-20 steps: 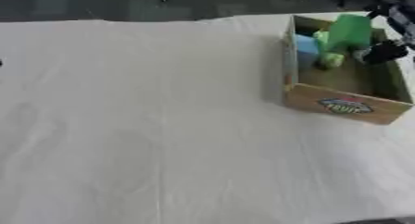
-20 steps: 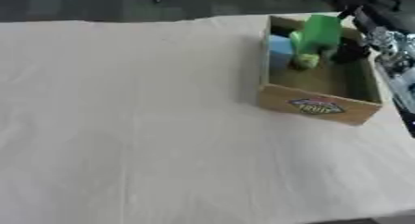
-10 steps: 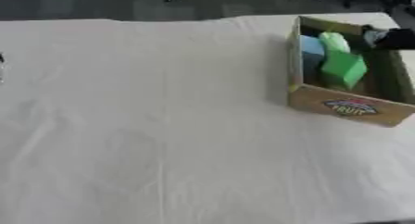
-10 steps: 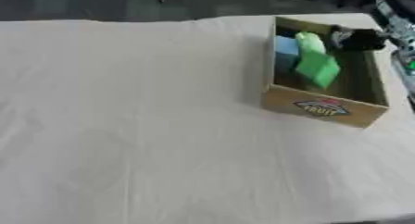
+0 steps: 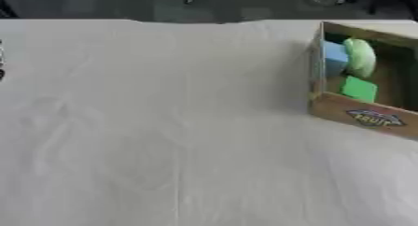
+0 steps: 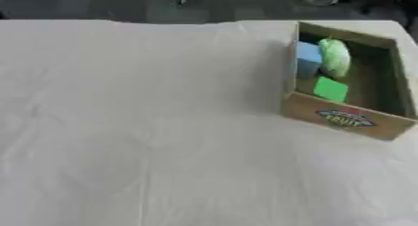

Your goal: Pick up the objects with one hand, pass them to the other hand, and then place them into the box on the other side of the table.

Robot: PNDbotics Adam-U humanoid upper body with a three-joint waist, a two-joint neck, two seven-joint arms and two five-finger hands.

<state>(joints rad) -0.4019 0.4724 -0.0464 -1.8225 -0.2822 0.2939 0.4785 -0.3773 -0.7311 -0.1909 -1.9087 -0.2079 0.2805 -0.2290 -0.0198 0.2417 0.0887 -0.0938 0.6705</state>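
A cardboard box (image 6: pixel 343 117) with a printed label sits at the right side of the white-covered worktop (image 6: pixel 147 127), now holding three things: a blue block (image 6: pixel 307 57) against its left wall, a pale green rounded object (image 6: pixel 334 57) just beside the block, and a bright green block (image 6: pixel 330 88) lying nearer the labelled front wall. A second ago the right hand was over the box with the green block in its fingers; it has since let go and left both views, so its fingers cannot be judged. A dark sliver at the left edge, well away from the box, may be the left hand (image 5: pixel 2 61); its fingers cannot be told. The delivery looks complete, and no loose object shows on the cloth around the box.
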